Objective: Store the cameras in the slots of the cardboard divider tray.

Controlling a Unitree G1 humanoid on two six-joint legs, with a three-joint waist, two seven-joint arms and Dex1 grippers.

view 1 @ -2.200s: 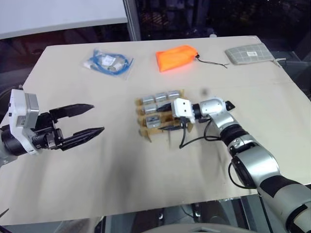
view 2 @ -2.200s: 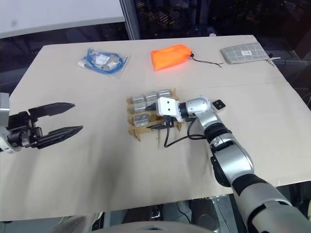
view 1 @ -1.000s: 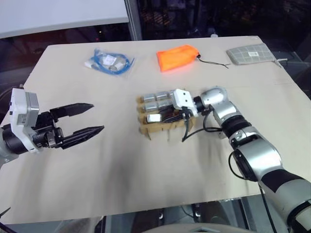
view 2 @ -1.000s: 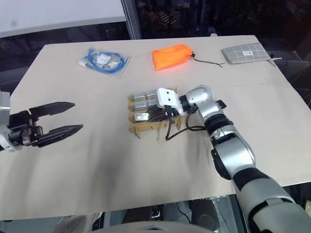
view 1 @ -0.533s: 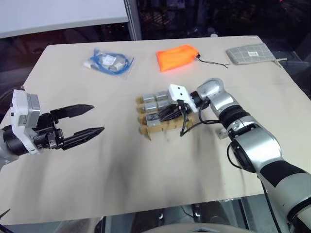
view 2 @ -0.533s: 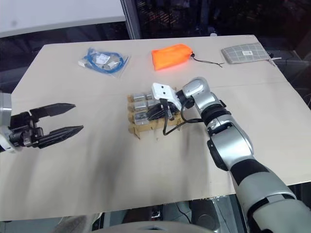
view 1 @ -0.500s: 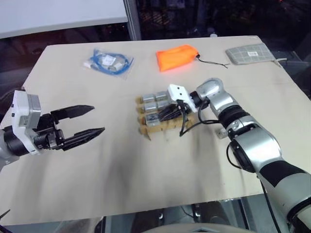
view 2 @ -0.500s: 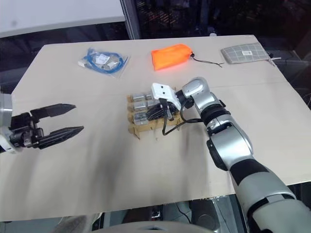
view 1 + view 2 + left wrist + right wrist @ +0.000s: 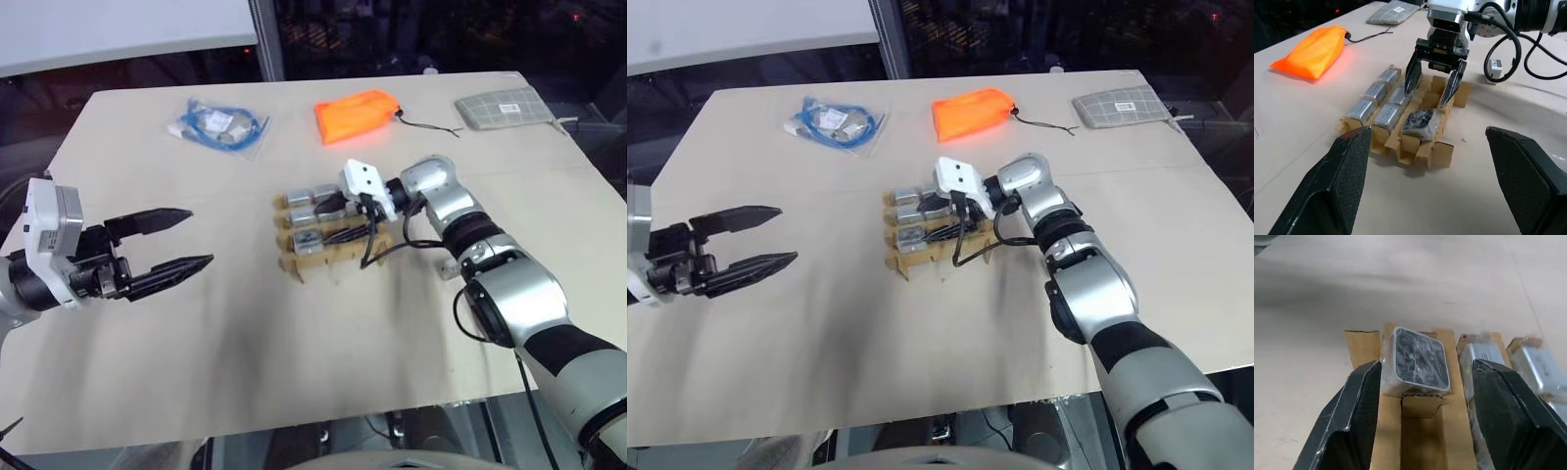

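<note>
The right gripper is hanging right over the cardboard divider tray, and from the head views its white housing is covering the tray's far right corner, so the count there is hard to call. From the left wrist view it is clearer: the black fingers are standing spread apart, straddling the near row and gripping nothing. Between them a camera is sitting in an end slot, black square face up, wrapped in clear crinkled film with a pale rim showing. The slot next to it, below the gripper, is looking bare cardboard. Beside that row more cameras are lying silver-grey side up in two rows; their black faces are not showing.

The tray is sitting near the middle of a pale beige table, strip ends poking out at its edges. Along the far side an orange pouch with a dark cord, a blue cable bundle in a clear bag and a grey checked pad are lying well apart. Beyond the table edge the room is going dark, with little to make out.

Off to the left, the left gripper is hovering above bare table, fingers wide apart and empty, well away from the tray.
</note>
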